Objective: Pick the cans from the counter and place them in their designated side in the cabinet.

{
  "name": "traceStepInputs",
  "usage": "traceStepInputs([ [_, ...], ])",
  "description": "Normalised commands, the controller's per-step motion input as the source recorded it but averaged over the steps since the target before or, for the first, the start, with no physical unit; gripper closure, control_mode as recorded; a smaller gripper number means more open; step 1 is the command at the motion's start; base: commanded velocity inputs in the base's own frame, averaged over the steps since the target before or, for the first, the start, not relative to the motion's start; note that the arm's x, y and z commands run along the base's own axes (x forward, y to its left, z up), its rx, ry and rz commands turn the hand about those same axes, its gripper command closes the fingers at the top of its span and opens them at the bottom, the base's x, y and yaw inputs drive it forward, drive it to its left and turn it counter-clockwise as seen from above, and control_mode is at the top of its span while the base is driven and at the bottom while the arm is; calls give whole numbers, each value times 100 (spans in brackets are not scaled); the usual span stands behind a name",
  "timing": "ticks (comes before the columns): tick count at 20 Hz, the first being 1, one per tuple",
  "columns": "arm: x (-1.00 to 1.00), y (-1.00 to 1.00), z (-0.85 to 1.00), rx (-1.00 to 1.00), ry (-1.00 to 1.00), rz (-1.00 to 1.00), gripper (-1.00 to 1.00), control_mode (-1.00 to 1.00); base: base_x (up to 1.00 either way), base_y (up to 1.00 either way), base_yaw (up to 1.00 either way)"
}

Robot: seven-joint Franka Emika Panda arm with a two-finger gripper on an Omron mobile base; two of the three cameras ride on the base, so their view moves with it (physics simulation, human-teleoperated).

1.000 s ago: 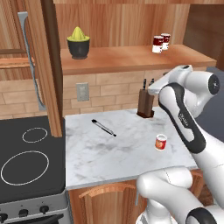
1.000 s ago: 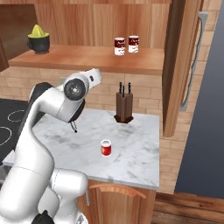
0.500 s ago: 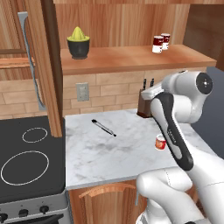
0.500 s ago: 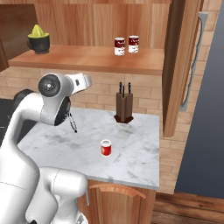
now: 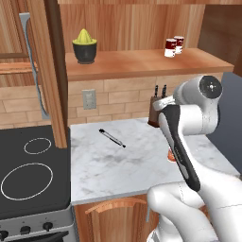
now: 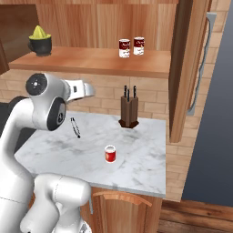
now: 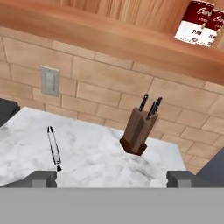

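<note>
White marble-look counter (image 6: 136, 150) with grey veins lies under a brick wall, and above it hangs the brown wooden cabinet (image 6: 91, 61) with a long shelf board. On this shelf two cans (image 6: 131, 47) stand close side by side toward the right part; both are dark red with a white label (image 5: 179, 44), and one is just behind the other in the left base view. One more small red can (image 6: 109, 154) stands upright on the counter, near the front edge, well apart from the wooden knife block (image 6: 129, 111) at the wall. A thin pen-like tool (image 7: 54, 148) lies flat on the marble, left of the knife block. On the left end of the shelf sits a yellow juicer (image 5: 84, 45) in a dark bowl. The black stove top (image 5: 28, 175) is beside the counter. The gripper (image 7: 111, 177) is raised over the counter, its two finger tips wide apart, with nothing between them.
</note>
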Motion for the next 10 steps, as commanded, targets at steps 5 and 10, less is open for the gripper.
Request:
traceStepInputs([
  [5, -15, -41, -9, -1, 19, -8, -100, -100, 0, 0, 0],
  [10, -13, -23, -24, 1, 23, -5, -100, -100, 0, 0, 0],
])
